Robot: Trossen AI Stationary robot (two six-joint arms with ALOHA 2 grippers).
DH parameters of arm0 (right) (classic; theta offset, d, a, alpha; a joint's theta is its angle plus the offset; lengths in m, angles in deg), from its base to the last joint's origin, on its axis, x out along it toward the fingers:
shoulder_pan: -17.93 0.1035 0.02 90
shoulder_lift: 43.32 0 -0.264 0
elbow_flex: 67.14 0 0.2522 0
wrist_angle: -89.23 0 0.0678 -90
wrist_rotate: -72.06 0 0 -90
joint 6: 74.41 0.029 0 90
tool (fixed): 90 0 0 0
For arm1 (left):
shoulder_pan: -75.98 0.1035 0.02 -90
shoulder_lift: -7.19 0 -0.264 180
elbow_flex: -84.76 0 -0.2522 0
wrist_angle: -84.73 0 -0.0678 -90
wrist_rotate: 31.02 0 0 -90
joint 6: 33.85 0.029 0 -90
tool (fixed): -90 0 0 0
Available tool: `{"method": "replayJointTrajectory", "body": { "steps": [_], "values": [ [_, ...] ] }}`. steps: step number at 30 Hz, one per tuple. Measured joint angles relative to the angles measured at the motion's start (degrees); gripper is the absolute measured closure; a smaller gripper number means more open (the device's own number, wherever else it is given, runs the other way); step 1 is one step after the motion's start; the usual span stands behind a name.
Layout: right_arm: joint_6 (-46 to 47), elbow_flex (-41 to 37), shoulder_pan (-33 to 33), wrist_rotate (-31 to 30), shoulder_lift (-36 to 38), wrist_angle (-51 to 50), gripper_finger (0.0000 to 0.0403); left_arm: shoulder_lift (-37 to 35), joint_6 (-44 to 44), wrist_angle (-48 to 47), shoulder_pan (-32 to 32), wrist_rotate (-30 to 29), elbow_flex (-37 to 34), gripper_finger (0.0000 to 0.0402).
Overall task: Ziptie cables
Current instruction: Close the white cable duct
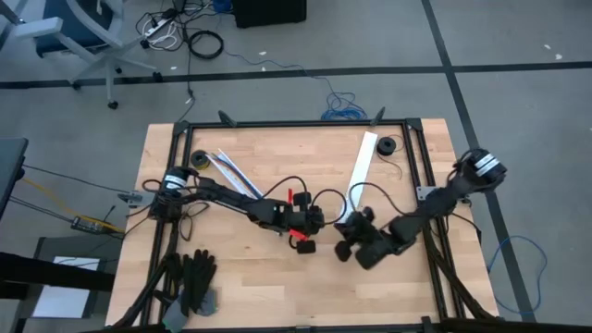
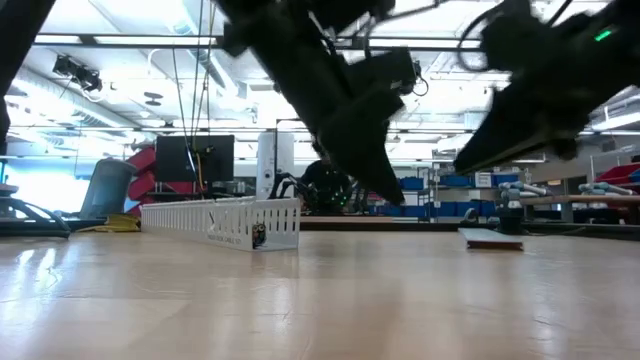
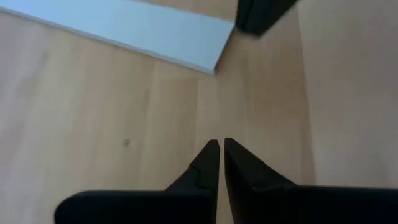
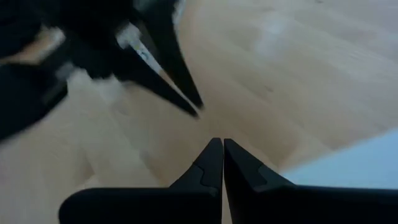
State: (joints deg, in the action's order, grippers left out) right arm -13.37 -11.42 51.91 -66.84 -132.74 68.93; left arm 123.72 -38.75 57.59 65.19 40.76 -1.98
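Far left on the surface (image 1: 277, 287), thin multicoloured cables (image 1: 231, 173), white channel (image 1: 361, 171) right of them, left claw (image 1: 319, 222) and right claw (image 1: 344, 233) both clenched, empty, mid-surface.

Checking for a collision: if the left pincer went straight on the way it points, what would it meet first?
Probably the right pincer, shut like the left pincer; only bare table lies between. The white channel sits just off that line. Depth is unclear.

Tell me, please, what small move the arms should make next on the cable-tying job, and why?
Probably the left gripper should open and swing back toward the cables lying near the table's far left corner. Both it and the right gripper are shut on nothing, meeting above bare wood mid-table beside the white channel, so no wire is gathered yet.
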Motion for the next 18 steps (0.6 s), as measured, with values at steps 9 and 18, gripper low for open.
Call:
{"method": "replayJointTrajectory", "body": {
  "steps": [9, 18],
  "values": [
    [15.71, -0.01, 6.72, -3.81, 6.29, -18.77, 0.0403, -12.16, -1.37, -9.77, -2.65, -5.56, -1.07, 0.0401],
    [19.81, -0.03, 7.61, -1.93, 4.20, -21.26, 0.0403, -22.26, -10.69, -10.16, -7.77, -12.63, -14.05, 0.0401]
  ]
}}
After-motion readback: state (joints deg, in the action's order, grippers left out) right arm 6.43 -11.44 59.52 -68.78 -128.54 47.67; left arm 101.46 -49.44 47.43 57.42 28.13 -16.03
